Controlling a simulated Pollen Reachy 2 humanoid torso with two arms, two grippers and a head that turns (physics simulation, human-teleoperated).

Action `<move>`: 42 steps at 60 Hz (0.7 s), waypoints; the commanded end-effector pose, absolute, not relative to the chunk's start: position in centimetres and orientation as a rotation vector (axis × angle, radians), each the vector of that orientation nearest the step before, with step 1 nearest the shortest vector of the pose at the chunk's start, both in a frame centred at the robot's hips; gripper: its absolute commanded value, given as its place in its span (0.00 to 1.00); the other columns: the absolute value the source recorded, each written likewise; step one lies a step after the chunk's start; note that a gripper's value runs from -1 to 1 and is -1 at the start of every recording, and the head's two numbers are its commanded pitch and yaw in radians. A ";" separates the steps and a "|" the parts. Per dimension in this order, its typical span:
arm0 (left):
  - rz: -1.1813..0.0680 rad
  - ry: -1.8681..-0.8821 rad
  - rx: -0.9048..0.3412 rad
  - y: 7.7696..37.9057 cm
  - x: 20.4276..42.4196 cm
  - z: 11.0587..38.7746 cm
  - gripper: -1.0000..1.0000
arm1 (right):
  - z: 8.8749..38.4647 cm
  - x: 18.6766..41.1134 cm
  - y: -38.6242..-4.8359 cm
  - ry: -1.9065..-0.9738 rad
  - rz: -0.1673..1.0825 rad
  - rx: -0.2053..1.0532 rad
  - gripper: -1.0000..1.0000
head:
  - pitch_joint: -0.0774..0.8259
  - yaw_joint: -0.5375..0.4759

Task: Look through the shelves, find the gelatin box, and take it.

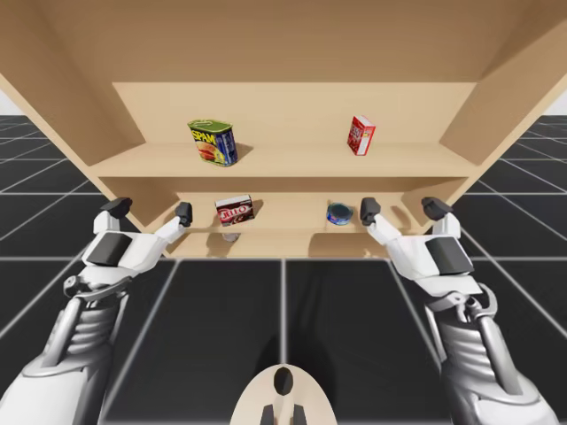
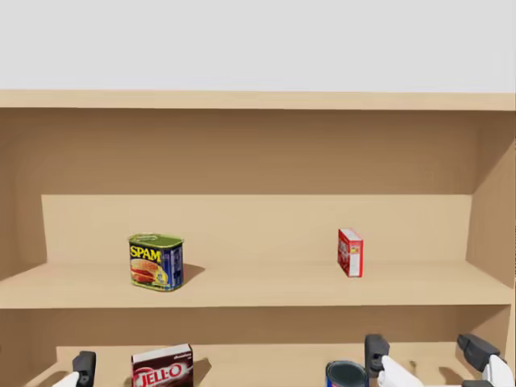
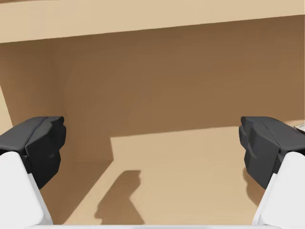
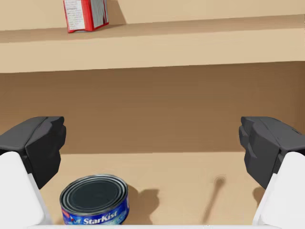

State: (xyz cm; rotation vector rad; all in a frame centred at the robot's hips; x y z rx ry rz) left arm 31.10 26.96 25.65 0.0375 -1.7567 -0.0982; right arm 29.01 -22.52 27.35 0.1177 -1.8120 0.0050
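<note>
**Red box (image 1: 361,135) up top, both tools wide and empty**

You are at the search step, with nothing gripped. Two boxes are on offer. The small red one stands on the upper shelf (image 1: 283,162), right of middle, well apart from the tin (image 1: 213,142) at that shelf's left. A dark box (image 1: 234,210) stands on the lower shelf (image 1: 283,241), left of middle, with a blue can (image 1: 339,213) to its right. By colour and build I judge the red box to be the gelatin one.

Your right tool (image 1: 402,210) sits at the lower shelf's front edge, fingers spread wide, with the can just ahead of it and the red box above on the next level. Your left tool (image 1: 149,210) mirrors it at the shelf's left end, equally wide, facing bare wood. Both forearms reach forward, roughly level and parallel.

The next move likely calls for raising the right tool to the upper shelf, lining the spread fingers either side of the red box, then closing.
</note>
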 end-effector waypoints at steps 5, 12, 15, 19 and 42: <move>-0.107 -1.752 0.052 26.9 31.1 25.5 0.00 | 27.2 28.6 -21.9 -1.820 -0.016 0.117 0.00 | 0.12 0.49; -0.113 -1.752 0.053 26.8 31.1 25.5 0.00 | 27.1 28.7 -21.6 -1.806 0.019 0.053 0.00 | 0.17 0.47; -0.118 -1.751 0.053 26.7 31.1 25.4 0.00 | 27.1 28.7 -21.5 -1.790 0.013 0.061 0.00 | 0.19 0.44; -0.129 -1.751 0.054 26.5 31.0 25.4 0.00 | 27.2 28.7 -21.5 -1.797 0.013 0.056 0.00 | 0.21 0.40; -0.143 -1.755 0.038 26.4 31.0 25.4 0.00 | 27.6 28.3 -21.5 -1.799 0.009 0.062 0.00 | 0.25 0.28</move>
